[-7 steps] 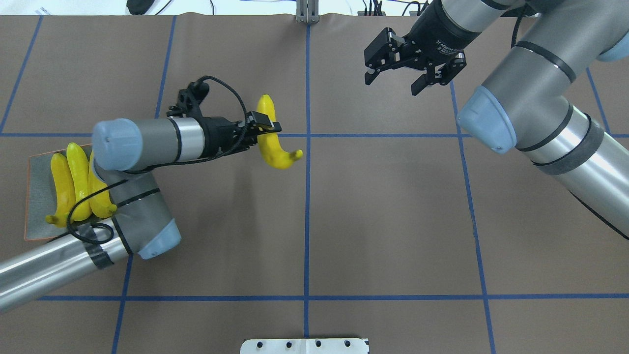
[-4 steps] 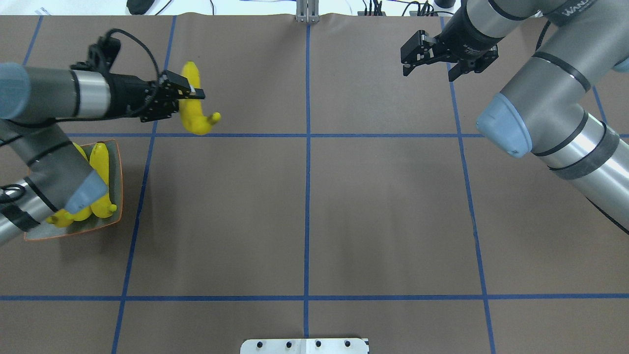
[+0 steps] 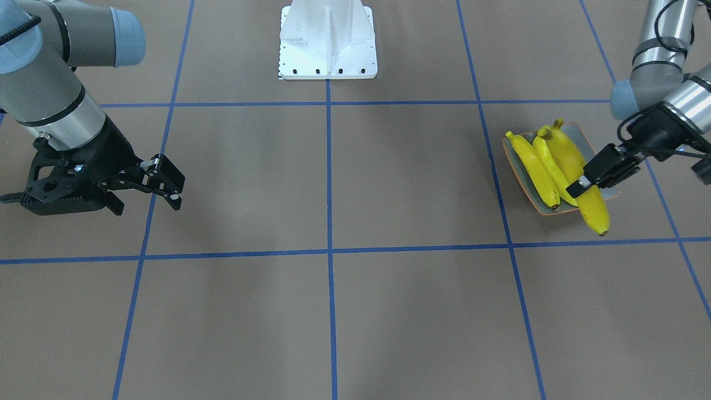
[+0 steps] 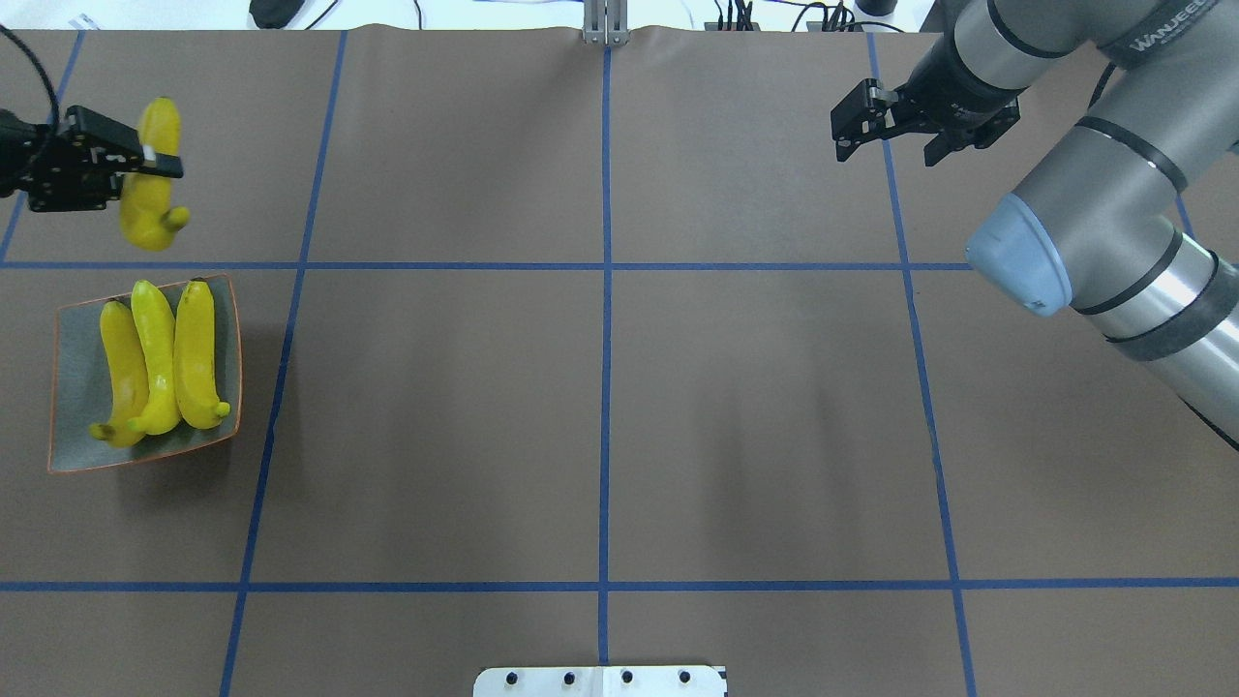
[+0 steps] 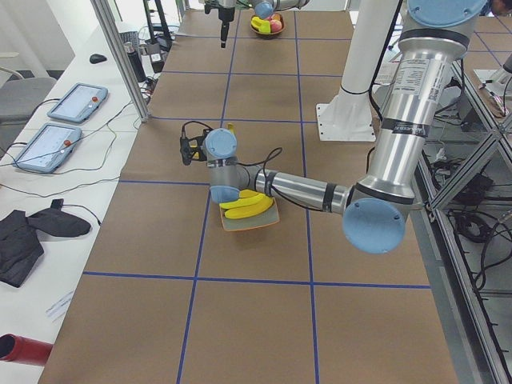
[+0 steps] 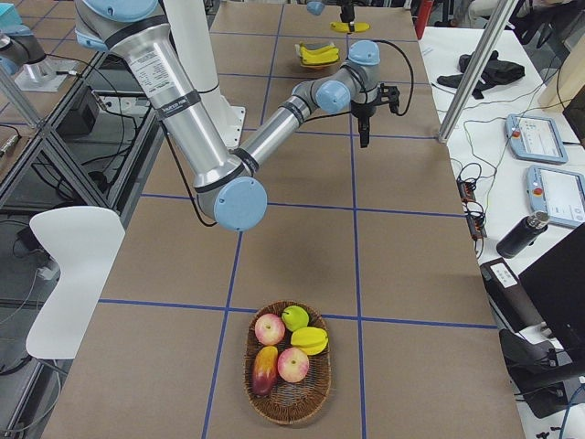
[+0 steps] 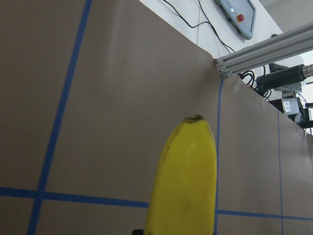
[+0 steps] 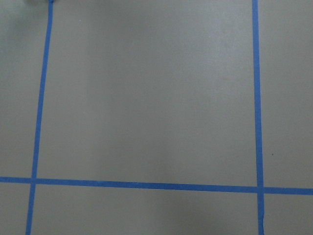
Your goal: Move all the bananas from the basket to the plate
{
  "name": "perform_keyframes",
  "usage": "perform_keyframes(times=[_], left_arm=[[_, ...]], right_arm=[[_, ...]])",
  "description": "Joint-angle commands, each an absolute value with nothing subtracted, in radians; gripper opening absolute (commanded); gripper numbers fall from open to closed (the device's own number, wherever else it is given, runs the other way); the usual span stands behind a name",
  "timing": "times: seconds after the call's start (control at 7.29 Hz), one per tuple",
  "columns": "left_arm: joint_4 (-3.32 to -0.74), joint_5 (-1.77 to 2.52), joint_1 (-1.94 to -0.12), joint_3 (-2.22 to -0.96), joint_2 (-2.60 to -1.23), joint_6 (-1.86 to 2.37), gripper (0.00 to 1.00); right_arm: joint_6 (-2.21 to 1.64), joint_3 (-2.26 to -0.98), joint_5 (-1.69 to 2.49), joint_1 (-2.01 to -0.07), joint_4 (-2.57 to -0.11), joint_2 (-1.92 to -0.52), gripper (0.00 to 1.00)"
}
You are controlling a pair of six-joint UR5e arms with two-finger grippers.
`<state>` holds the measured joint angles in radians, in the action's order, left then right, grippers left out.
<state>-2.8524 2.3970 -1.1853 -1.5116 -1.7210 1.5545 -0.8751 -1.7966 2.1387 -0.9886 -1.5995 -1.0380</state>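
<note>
The left gripper clamps the fourth banana just beyond the plate, parallel to the three bananas there.

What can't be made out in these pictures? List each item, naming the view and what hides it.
Held banana: left wrist view, lower end cut off by the bottom edge.
Plate: exterior left view, part hidden behind the left arm.
Basket: exterior right view, its fruit hides whatever lies beneath.
</note>
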Motion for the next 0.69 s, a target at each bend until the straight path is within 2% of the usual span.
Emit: perform_keyframes(times=[0.0,0.55], left_arm=[[-2.867,2.430,-1.229,-1.523,-1.594,1.542,0.00],[-2.908,2.419,-1.224,-1.457,-1.542,1.542,0.00]], right_arm=[[-0.874,-1.796,2.138,-0.989,-1.600,-1.042,1.00],[-0.874,-1.796,2.138,-0.989,-1.600,-1.043,1.00]])
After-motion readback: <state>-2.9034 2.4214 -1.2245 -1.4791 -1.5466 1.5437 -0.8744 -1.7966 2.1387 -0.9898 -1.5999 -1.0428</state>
